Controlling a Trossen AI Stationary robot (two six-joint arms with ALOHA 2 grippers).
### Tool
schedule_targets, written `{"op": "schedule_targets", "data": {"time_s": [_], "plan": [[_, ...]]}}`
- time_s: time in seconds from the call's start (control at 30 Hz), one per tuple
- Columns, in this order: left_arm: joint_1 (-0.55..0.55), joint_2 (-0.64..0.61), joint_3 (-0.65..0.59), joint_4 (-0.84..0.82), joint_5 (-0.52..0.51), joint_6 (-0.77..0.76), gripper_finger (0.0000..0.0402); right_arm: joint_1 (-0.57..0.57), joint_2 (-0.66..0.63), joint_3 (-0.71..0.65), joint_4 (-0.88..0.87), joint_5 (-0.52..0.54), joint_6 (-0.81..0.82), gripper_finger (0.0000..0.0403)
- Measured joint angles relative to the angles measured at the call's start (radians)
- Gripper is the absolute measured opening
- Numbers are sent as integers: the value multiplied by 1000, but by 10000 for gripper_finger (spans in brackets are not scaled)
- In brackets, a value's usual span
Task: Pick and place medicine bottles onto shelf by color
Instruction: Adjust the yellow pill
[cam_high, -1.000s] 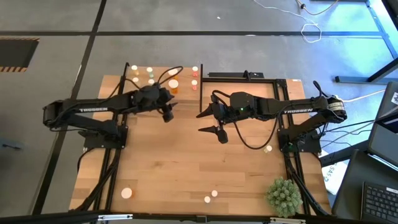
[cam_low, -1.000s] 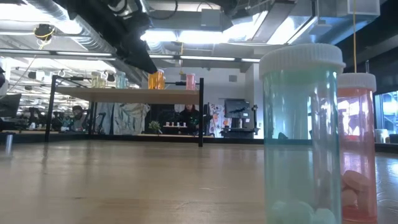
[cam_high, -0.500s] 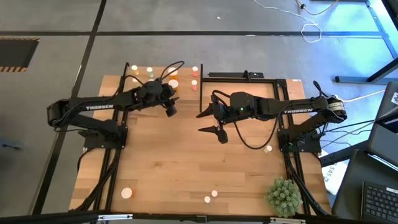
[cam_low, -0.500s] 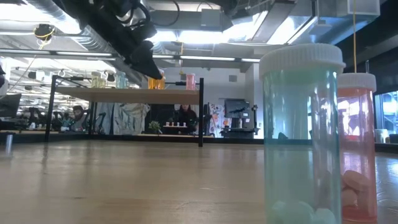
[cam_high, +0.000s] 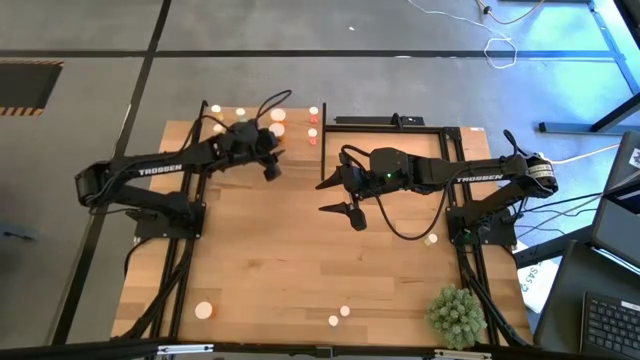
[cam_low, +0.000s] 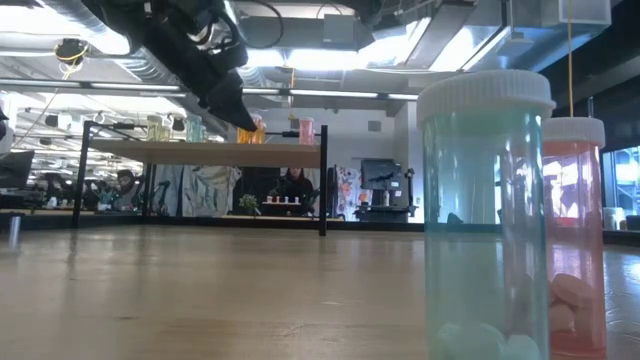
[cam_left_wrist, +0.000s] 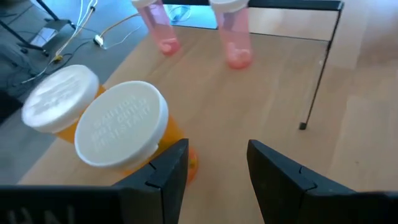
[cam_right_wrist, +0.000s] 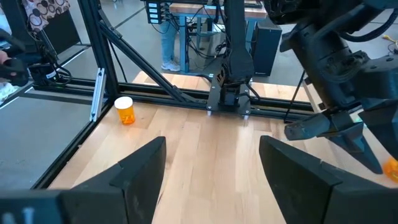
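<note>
The shelf (cam_high: 255, 122) stands at the table's far left edge, with medicine bottles on it. In the left wrist view two orange bottles (cam_left_wrist: 121, 134) with white caps stand near and two pink ones (cam_left_wrist: 235, 37) farther off. My left gripper (cam_high: 270, 166) hovers open at the shelf's near side, slanting down, with nothing between its fingers (cam_left_wrist: 217, 171); the nearest orange bottle stands close beside one finger, and whether they touch I cannot tell. My right gripper (cam_high: 343, 197) hangs open over the table's middle (cam_right_wrist: 214, 168).
A green bottle (cam_low: 485, 210) and a pink bottle (cam_low: 575, 240) stand near the front edge. An orange bottle (cam_high: 204, 310) is at the near left. A spiky plant ball (cam_high: 455, 315) sits at the near right. A black frame (cam_high: 395, 122) stands right of the shelf.
My left gripper has swung toward the table's far edge, closer to the shelf and its orange bottles, turning slightly, its fingers as far apart as before.
</note>
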Motion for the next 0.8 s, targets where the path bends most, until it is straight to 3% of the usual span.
{"op": "schedule_targets", "data": {"time_s": [0.37,0.63,0.8], "plan": [[-11,0,0,-7,103,4,157,0,0,0,0,0,0,261],[-11,0,0,-42,-12,40,157,0,0,0,0,0,0,261],[1,0,0,-41,-19,40,156,0,0,0,0,0,0,261]]}}
